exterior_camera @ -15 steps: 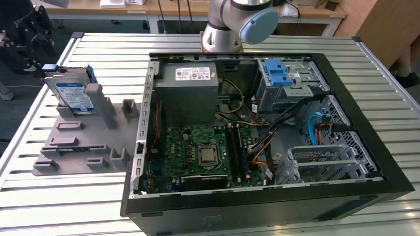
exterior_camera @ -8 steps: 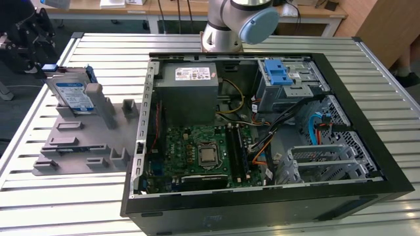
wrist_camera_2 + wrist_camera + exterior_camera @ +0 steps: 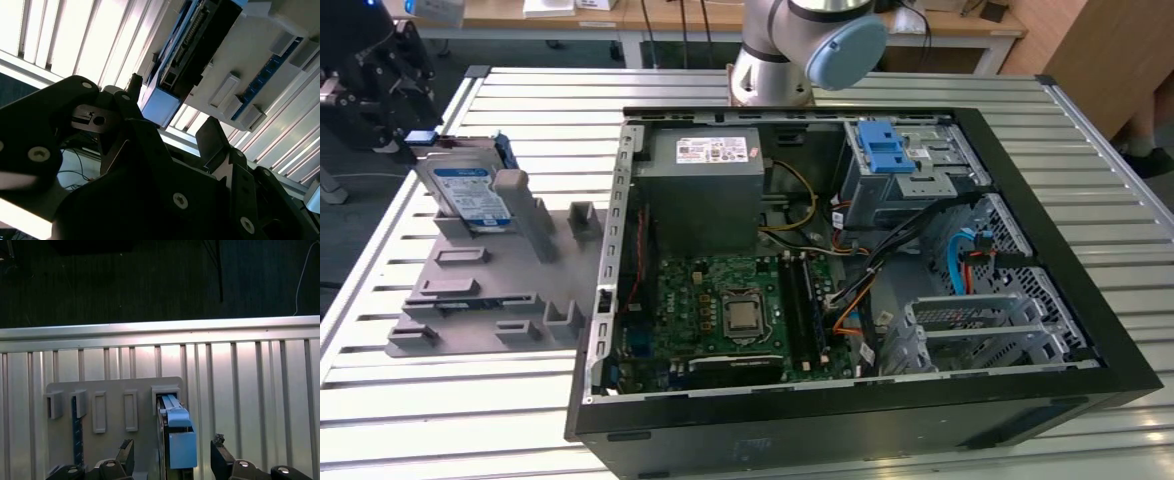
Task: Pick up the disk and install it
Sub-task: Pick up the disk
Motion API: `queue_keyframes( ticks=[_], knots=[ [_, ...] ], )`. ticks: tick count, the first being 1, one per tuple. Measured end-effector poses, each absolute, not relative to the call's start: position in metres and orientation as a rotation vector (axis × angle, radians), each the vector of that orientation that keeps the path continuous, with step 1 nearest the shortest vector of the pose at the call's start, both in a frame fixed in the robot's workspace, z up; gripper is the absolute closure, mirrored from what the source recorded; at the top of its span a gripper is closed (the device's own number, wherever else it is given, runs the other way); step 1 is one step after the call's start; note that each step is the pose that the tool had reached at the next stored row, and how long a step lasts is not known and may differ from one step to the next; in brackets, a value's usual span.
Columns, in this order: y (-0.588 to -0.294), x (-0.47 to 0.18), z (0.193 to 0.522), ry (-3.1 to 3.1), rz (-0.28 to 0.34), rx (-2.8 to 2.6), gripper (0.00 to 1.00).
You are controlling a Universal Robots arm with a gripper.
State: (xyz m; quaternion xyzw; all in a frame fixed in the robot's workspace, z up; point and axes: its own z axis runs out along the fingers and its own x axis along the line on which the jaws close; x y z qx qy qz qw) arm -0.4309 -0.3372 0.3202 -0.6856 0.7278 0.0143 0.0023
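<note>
End effector (image 3: pixel 171 452) is spread wide in the first wrist view. Its fingers (image 3: pixel 219 450) sit one on each side of the disk (image 3: pixel 176 437), with a gap showing on both sides, so I'm holding nothing. In the exterior view, the disk (image 3: pixel 470 195) stands on edge in a slot of the grey holder (image 3: pixel 480 290). That puts it at the exterior view's left of the open computer case (image 3: pixel 1107 385), and both rest on the slatted metal surface (image 3: pixel 1067 130). The end effector (image 3: pixel 398 115) hangs close by the disk's upper end there. In the second wrist view I can see the disk's blue rail end (image 3: pixel 161 107) between the black fingers (image 3: pixel 212 137).
</note>
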Motion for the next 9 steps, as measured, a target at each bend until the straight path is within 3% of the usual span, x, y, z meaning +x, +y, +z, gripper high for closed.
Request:
queue_keyframes(
  ticks=[9],
  knots=[
    [-0.3371,-0.4315,0.3146,2.283,0.045,-2.151,0.3]
  ],
)
